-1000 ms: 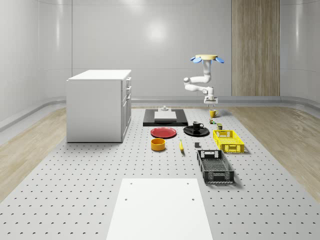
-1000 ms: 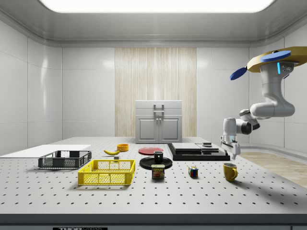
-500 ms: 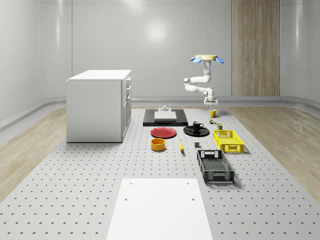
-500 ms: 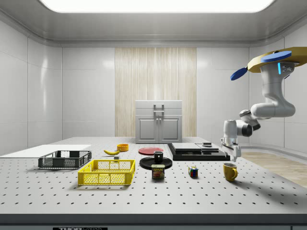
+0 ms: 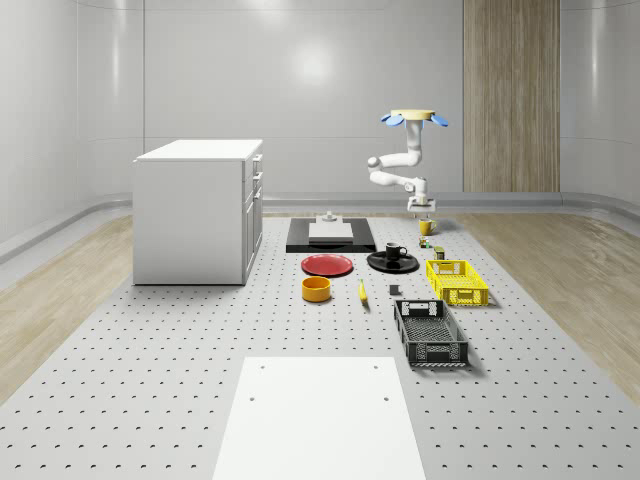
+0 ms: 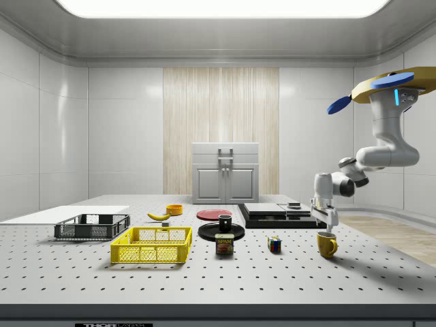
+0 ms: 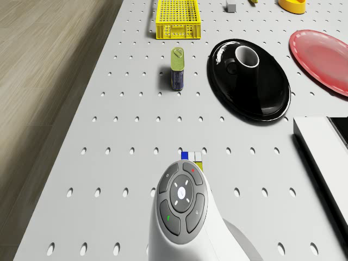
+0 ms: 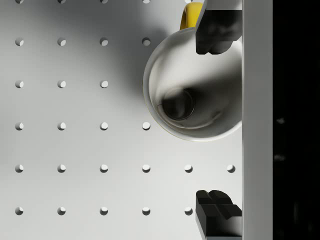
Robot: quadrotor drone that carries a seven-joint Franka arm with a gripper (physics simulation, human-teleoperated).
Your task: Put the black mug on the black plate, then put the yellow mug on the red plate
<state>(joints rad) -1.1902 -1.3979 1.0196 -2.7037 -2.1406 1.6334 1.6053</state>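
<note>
The yellow mug (image 6: 327,244) stands on the table near the far right edge (image 5: 426,227); in the wrist view I look down into its white inside (image 8: 195,85), with its yellow handle (image 8: 190,15). My gripper (image 6: 329,225) hangs open just above it (image 8: 218,122), one fingertip (image 8: 217,30) over the rim by the handle, the other (image 8: 217,215) beyond the mug. The drone (image 6: 388,85) hovers above this corner. The black mug (image 5: 396,251) sits on the black plate (image 5: 378,264) (image 7: 255,98). The red plate (image 5: 327,265) lies bare beside it.
A black slab with a white edge (image 8: 257,120) lies close beside the yellow mug (image 6: 281,214). A cube (image 6: 274,244), a can (image 6: 224,244), a yellow basket (image 5: 457,281), a black basket (image 5: 430,333), a banana (image 5: 362,291), a bowl (image 5: 316,288) and a cabinet (image 5: 198,210) stand around.
The gripper has sunk a little closer to the yellow mug and shifted slightly toward the side view's left. The drone holds its place; nothing on the table has moved.
</note>
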